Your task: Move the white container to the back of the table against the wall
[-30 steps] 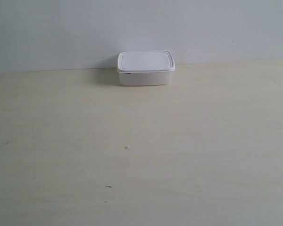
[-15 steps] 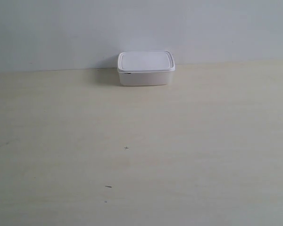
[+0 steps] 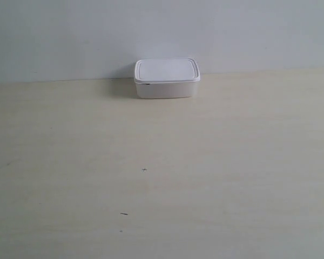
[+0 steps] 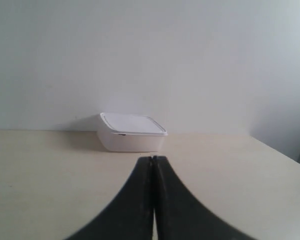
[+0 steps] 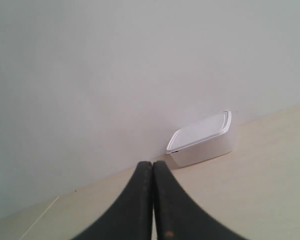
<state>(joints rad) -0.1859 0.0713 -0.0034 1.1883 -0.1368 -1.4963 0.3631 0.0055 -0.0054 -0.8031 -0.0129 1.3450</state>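
**Figure. Placement stage, exterior and both wrist views.** One white container (image 3: 167, 79), lid on, stood in the upper centre of the exterior frame. It rested on the table (image 3: 162, 178) with its rear edge at the line where the table met the wall (image 3: 162, 32). It appeared to sit against the wall, though actual contact could not be confirmed. No arm appeared in the exterior view.

In each wrist view the container lay well beyond the fingertips, untouched. The left gripper (image 4: 153, 159) had its jaws pressed together with only a hairline seam between them, holding nothing. The right gripper (image 5: 152, 164) showed the same closed, empty jaws.

Judged from this layout, the move itself looked complete and the step in hand was the finish, with both grippers clear of the container. The next move probably called for no further contact. If a gap remained at the wall, a light push with closed jaws would suffice.

Count: one container, one lid, two grippers, and three small dark specks (image 3: 144, 169) in the lower centre of the table.
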